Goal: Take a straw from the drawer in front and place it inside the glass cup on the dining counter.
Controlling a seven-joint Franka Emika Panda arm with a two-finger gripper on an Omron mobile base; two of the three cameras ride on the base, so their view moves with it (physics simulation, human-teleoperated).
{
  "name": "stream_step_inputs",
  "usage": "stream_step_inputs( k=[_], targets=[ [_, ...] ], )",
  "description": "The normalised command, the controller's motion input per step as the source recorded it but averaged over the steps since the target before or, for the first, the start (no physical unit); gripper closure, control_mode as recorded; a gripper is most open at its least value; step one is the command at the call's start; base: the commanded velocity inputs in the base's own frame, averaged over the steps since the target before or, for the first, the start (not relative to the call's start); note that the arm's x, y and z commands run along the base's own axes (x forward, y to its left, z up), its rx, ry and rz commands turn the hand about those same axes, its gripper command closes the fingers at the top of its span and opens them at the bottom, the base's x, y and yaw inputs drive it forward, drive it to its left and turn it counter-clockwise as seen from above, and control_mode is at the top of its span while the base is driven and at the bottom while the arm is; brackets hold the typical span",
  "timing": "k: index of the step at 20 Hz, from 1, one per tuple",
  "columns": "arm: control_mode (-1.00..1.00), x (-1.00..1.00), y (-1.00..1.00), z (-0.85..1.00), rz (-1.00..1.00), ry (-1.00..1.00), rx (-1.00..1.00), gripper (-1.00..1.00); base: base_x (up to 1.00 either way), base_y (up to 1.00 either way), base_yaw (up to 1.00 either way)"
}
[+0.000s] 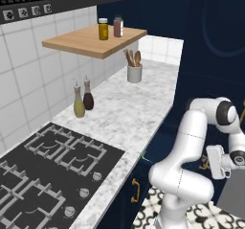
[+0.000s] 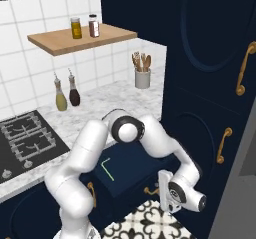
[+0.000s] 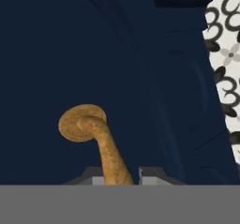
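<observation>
The navy drawer [image 2: 142,169] stands pulled out below the marbled counter, and the light-green straw [image 2: 106,169] lies flat on its dark floor near the left side. A sliver of the straw [image 1: 143,155] also peeks out past the counter edge in the left base view. My gripper [image 2: 159,189] is low at the drawer front. In the hand view its fingertips [image 3: 96,177] flank the gold drawer handle [image 3: 101,143] closely, with the stem running between them. The glass cup and the dining counter are out of view.
A black stove [image 1: 48,168] sits on the marbled counter [image 1: 129,108], with two oil bottles [image 1: 79,103] and a utensil holder [image 1: 134,72] further back. A wooden shelf [image 1: 91,41] carries two jars. Tall navy cabinet doors with gold handles [image 2: 243,68] rise on the right over patterned floor [image 2: 145,223].
</observation>
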Motion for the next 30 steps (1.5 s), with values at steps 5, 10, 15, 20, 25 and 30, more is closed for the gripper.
stream_step_inputs(
  k=[5,10,15,20,25,30],
  targets=[
    [-1.0,-0.05,0.0,-0.14,-0.03,0.0,-0.04,-1.0,0.0,0.0,0.0],
    [-1.0,-0.39,-0.21,0.54,-0.08,-0.1,-0.04,-1.0,0.0,0.0,0.0],
    [-1.0,-0.14,-0.04,0.98,-0.02,-0.06,-0.18,-1.0,0.0,0.0,0.0],
    [-1.0,0.05,0.19,1.0,0.0,-0.01,-0.26,-1.0,0.0,0.0,0.0],
    [-1.0,0.23,0.33,0.94,0.0,0.02,-0.29,-1.0,0.0,0.0,0.0],
    [-1.0,0.58,0.47,0.59,0.0,0.18,-0.31,-1.0,0.0,0.0,0.0]
  ],
)
